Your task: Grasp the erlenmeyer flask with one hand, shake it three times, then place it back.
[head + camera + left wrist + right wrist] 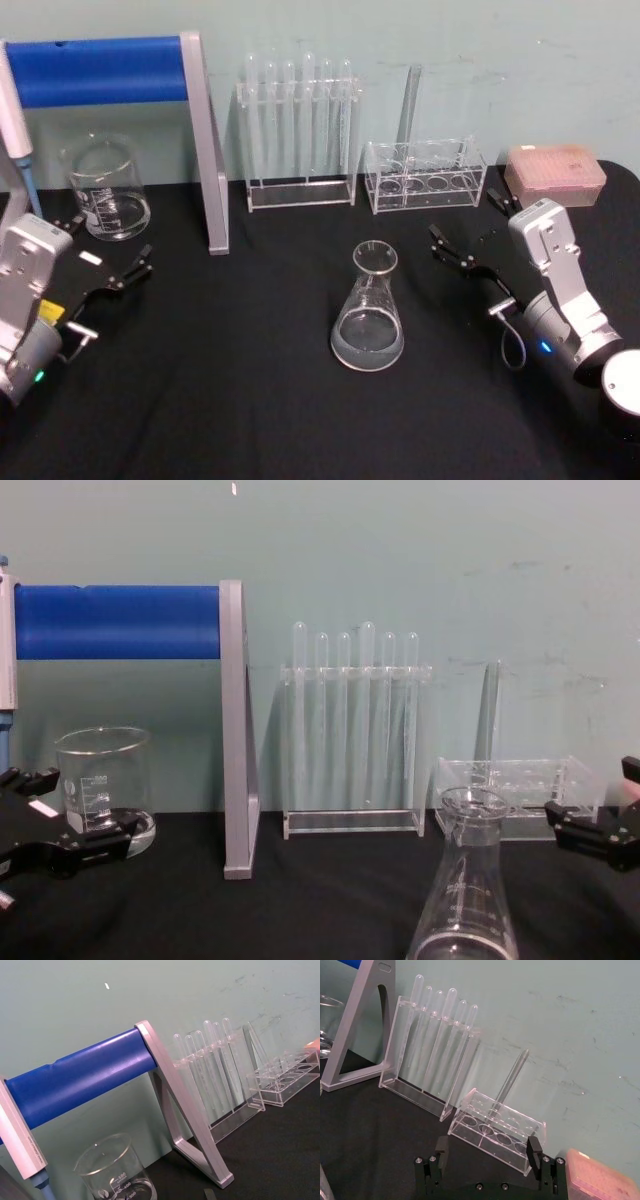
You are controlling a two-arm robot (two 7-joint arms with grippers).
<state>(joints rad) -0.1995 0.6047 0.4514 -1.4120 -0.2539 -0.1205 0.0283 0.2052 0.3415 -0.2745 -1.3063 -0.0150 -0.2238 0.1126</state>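
The flask [368, 310] stands upright near the middle of the black table [250, 400], apart from everything else, with nothing gripping it. It is clear glass, so I judge it stiff, slick and breakable; it holds some clear liquid in its lower part, and should be light for its size. The wide base keeps it steady, but the slope of its sides would let jaws slide upward. The narrow neck just under the flared rim looks the best place to take hold, since the rim would stop it slipping down through the fingers during shaking.

The right gripper [468, 225] sits at about 2 o'clock from the flask, near it but not touching. Its jaws stand wide apart and hold nothing; in the right wrist view the two fingers [442, 1149] frame the low rack [495, 1130] beyond. That opening looks ample for the neck.

The left gripper [110, 255] rests well off at about 9 o'clock from the flask, just in front of the beaker [105, 190], jaws also spread and empty.

Behind, at 12 o'clock, stands the tall rack of test tubes [298, 135].
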